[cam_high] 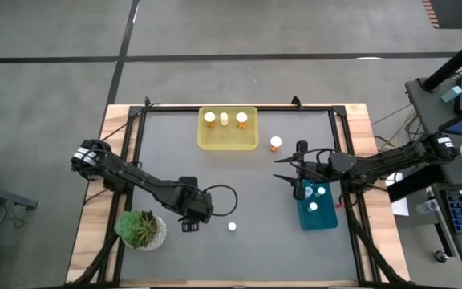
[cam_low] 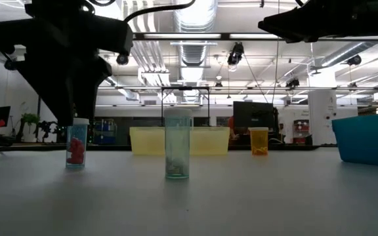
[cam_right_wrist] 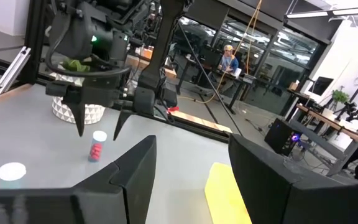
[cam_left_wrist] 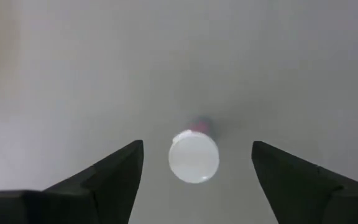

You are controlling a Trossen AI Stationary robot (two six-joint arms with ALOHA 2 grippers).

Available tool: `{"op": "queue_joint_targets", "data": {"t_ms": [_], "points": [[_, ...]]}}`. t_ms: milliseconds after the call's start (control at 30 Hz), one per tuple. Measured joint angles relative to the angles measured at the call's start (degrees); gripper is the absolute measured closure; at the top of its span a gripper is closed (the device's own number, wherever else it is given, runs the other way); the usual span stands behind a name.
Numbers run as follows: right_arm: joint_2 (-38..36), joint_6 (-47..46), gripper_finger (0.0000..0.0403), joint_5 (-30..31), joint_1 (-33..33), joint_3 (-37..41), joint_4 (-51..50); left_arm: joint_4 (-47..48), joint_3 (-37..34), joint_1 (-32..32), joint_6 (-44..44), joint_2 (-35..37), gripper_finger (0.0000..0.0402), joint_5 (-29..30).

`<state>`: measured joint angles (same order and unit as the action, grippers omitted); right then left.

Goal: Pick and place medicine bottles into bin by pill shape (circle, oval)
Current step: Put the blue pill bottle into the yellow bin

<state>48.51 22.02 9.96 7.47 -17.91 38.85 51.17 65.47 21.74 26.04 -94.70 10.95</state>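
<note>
Left tool (cam_left_wrist: 194, 177) wide open, empty, over small red-pill bottle (cam_left_wrist: 194, 157) on tabletop (cam_high: 239, 185); off-centre descent risks toppling it. Right tool (cam_high: 297, 170) half-open, empty, above blue bin (cam_high: 317, 218).

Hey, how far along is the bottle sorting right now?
About halfway. Done: three bottles stand in the yellow bin and about three in the teal bin. In hand: the left claw hangs open over a red-pill bottle, not gripping it. The right claw waits by the teal bin, holding nothing visible. Left: that bottle, the clear bottle and the orange bottle.
</note>
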Motion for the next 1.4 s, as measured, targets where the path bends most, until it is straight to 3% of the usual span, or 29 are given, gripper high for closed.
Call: {"op": "queue_joint_targets", "data": {"t_ms": [667, 1100, 1400], "points": [[0.0, 0.0, 0.0209, 0.1, 0.0, 0.0, 0.0, 0.2, -0.3, 0.0, 0.2, -0.1, 0.0249, 1.4], [0.0, 0.1, 0.0209, 0.1, 0.0, 0.0, -0.1, 0.2, -0.8, 0.0, -1.4, -0.7, 0.0307, 1.3], [0.0, 0.4, 0.0209, 0.2, 0.0, 0.0, -0.1, 0.3, 3.4, -1.4, -5.7, -0.3, 0.0313, 1.1]]}}
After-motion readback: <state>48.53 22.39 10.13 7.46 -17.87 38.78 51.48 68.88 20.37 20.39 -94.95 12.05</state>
